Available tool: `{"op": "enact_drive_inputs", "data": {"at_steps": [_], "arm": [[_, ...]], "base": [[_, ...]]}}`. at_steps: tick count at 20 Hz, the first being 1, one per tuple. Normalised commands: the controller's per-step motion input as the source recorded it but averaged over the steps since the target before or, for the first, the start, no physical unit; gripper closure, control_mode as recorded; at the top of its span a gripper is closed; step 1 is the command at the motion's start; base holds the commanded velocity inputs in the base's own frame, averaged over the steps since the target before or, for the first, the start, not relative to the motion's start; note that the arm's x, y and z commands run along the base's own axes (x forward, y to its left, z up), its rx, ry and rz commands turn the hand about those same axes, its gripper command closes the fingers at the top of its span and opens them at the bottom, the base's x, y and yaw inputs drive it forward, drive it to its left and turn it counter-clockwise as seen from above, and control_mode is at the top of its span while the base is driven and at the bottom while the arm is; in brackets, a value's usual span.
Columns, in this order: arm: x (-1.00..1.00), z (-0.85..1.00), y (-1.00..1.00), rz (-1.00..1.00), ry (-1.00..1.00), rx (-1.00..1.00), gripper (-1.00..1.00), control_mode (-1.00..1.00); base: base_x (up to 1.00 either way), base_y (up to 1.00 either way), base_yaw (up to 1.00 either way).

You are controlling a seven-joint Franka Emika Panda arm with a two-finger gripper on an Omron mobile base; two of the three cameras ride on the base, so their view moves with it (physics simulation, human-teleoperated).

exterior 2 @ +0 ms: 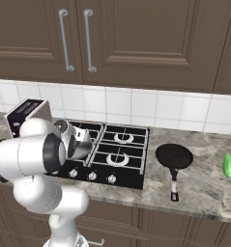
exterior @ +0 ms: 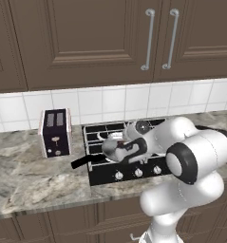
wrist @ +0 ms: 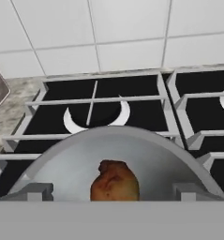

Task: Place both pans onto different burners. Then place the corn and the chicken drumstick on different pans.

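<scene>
Grey pan (wrist: 71, 161) on front-left burner with drumstick (wrist: 115, 182) inside. Black pan (exterior 2: 174, 156) on counter, lower right; corn unplaced. End effector grip: cannot tell.

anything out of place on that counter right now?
Yes: the black pan sits on the counter right of the hob, not on a burner. The drumstick already lies in the grey pan on the front-left grate.

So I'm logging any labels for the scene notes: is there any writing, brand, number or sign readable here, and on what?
None can be read.
Toaster: no brand or lettering visible.
Hob knobs: any markings too small to tell.
Cabinets and tiles: plain.
</scene>
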Motion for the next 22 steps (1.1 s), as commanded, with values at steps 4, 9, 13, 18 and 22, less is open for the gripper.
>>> {"op": "enact_drive_inputs", "data": {"at_steps": [4,9,13,18,22], "arm": [[0.11,0.39,-0.06,0.00,0.00,0.00,-1.00,-1.00],[0.13,0.13,-0.03,0.00,0.02,0.00,-1.00,-1.00],[0.01,-0.01,0.00,0.00,0.05,-0.01,-1.00,-1.00],[-0.09,-0.02,-0.16,0.00,0.03,-0.03,-1.00,-1.00],[-0.12,0.00,-0.26,0.00,0.02,-0.02,-1.00,-1.00]], "base": [[0.00,0.00,0.00],[0.00,0.00,0.00],[0.00,0.00,0.00],[0.00,0.00,0.00],[0.00,0.00,0.00]]}}
